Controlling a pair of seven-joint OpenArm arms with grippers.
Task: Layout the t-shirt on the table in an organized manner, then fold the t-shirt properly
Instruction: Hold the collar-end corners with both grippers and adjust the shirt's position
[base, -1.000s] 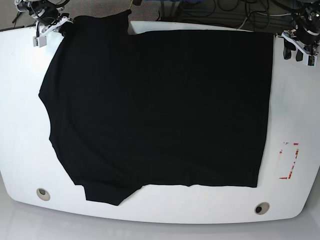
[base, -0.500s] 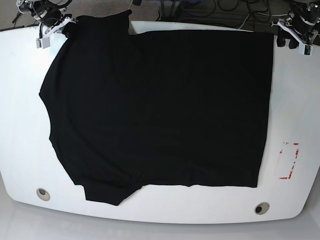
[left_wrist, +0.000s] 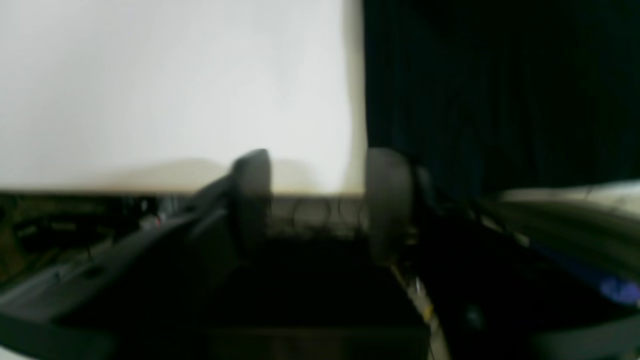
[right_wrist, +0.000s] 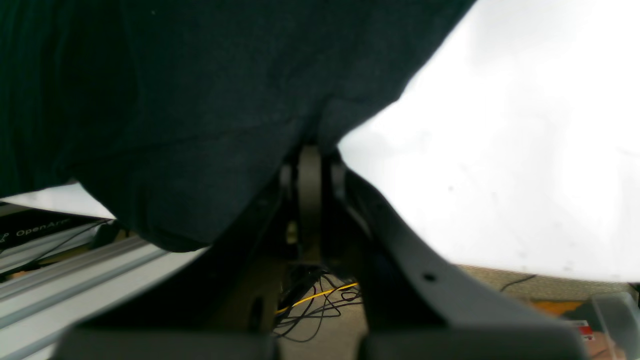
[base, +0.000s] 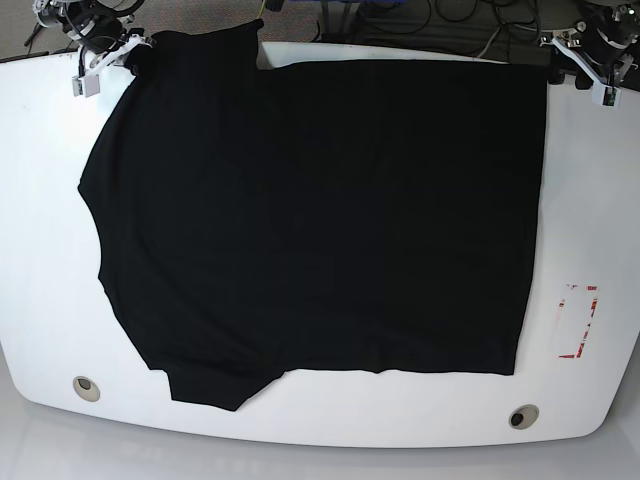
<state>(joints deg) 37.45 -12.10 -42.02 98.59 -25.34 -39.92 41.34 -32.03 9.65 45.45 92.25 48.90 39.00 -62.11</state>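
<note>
T-shirt (base: 320, 220) covers most of table (base: 45, 200).

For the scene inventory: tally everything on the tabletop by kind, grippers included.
T-shirt: 1
Round holes in the table: 2
Red outline mark: 1
Grippers: 2, left gripper, right gripper
Total: 6

Left wrist view blurred; t-shirt (left_wrist: 500, 90) cut off right.

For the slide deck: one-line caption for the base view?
Black t-shirt spread flat across white table, right gripper pinching its far corner, left gripper beside it.
</note>
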